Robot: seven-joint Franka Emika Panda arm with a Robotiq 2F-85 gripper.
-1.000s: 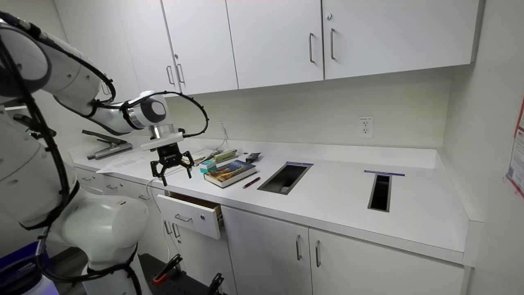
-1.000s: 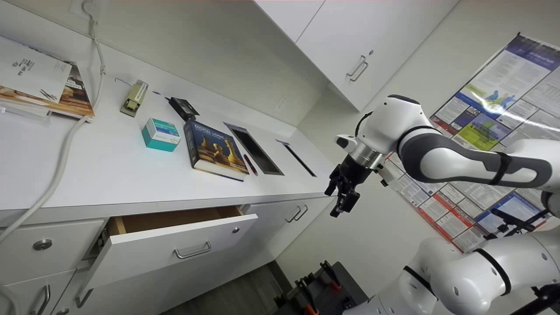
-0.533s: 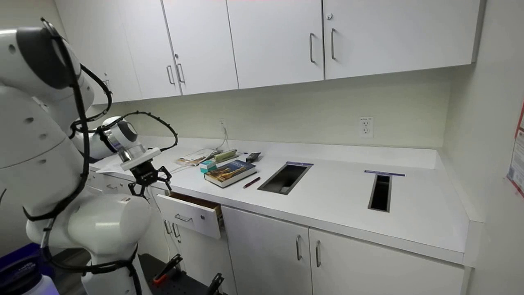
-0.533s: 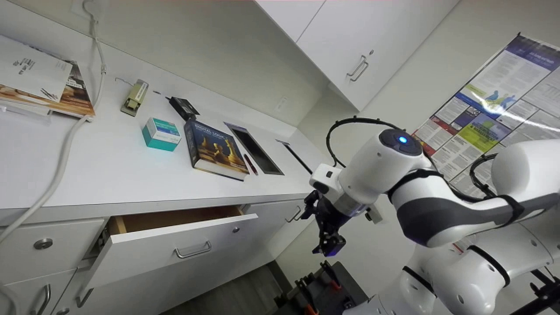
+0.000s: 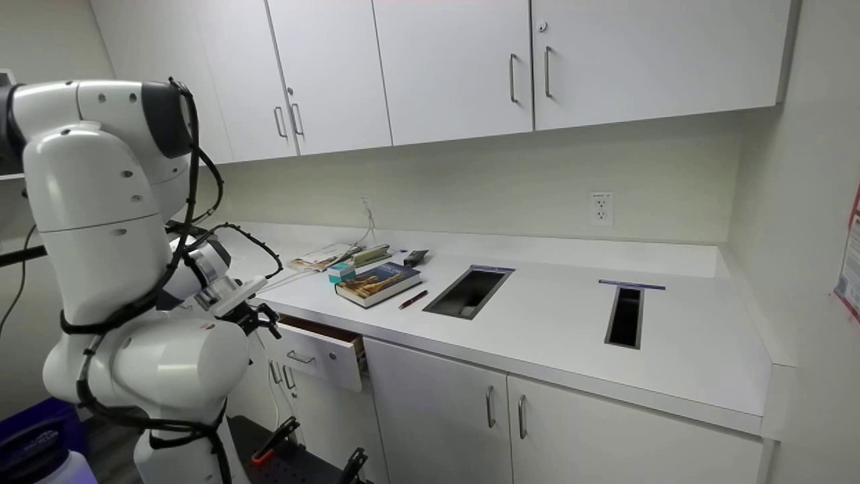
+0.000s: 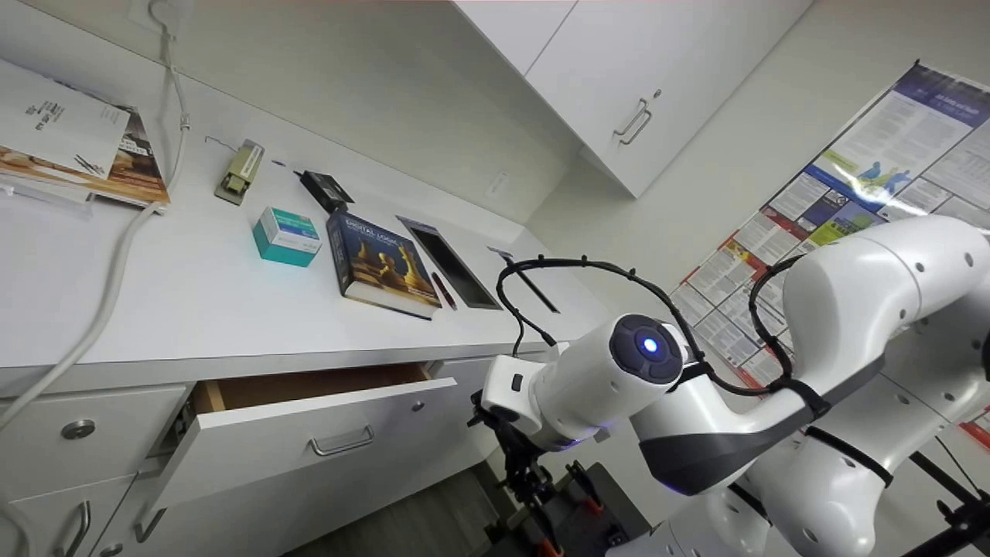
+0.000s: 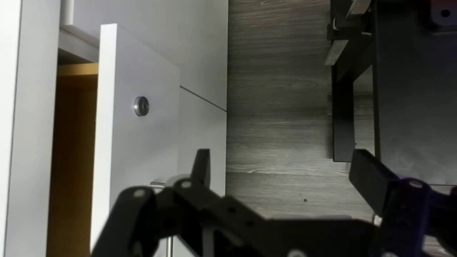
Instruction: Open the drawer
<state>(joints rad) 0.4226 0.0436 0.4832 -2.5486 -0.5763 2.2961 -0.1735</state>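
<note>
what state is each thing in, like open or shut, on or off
Drawer, partly open
Claw, open, holding nothing
Upper cabinet doors, shut
Lower cabinet doors, shut
Book, closed, lying flat
Wide counter slot, uncovered
Narrow counter slot, uncovered
Wall outlet near the corner, nothing plugged in
Arm light, lit blue
Pen, too small to tell if capped

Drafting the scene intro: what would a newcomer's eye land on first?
Likely the white robot arm, looming large at the left of an exterior view. Then the drawer, standing open beneath the counter. On that counter lie a thick dark-blue book and a teal-and-white box.
</note>
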